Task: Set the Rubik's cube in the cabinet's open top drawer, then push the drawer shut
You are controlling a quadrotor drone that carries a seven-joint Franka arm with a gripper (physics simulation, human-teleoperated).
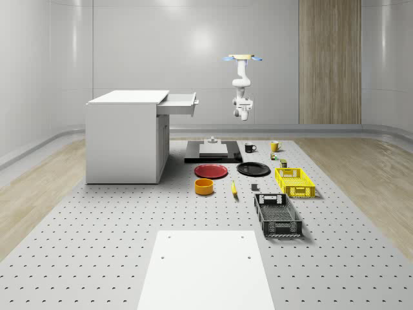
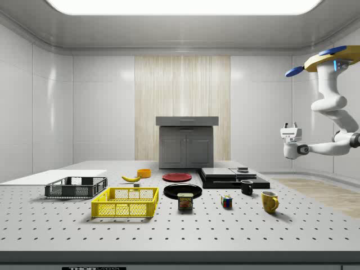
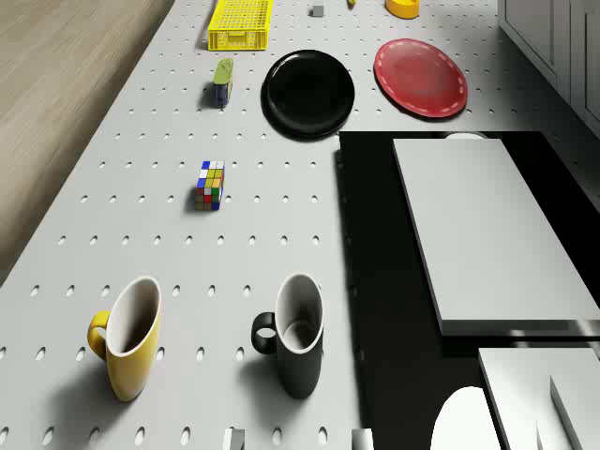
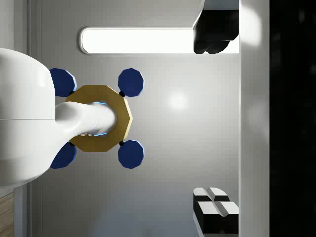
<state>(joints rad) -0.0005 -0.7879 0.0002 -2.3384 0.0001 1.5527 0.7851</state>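
Observation:
The Rubik's cube (image 3: 210, 185) (image 2: 226, 201) lies on the perforated table near the far end, with a yellow mug (image 3: 127, 337) and a black mug (image 3: 295, 333) beyond it. The white cabinet (image 1: 126, 139) stands on the whole-scene view's left, its top drawer (image 1: 179, 103) pulled out. My drone (image 1: 242, 59) hovers high over the table's far end, right of the drawer. The arm hangs below it and folds back. My gripper (image 2: 288, 126) (image 4: 215, 131) points up at the drone's underside, open and empty, well above the cube.
A black platform with a grey slab (image 3: 478, 225) lies between the mugs and the cabinet. A black plate (image 3: 309, 91), a red plate (image 3: 421, 78), a Spam can (image 3: 222, 82), a yellow basket (image 1: 295, 181), a black basket (image 1: 277, 215), an orange bowl (image 1: 204, 186) and a banana (image 2: 131, 179) sit nearer the front.

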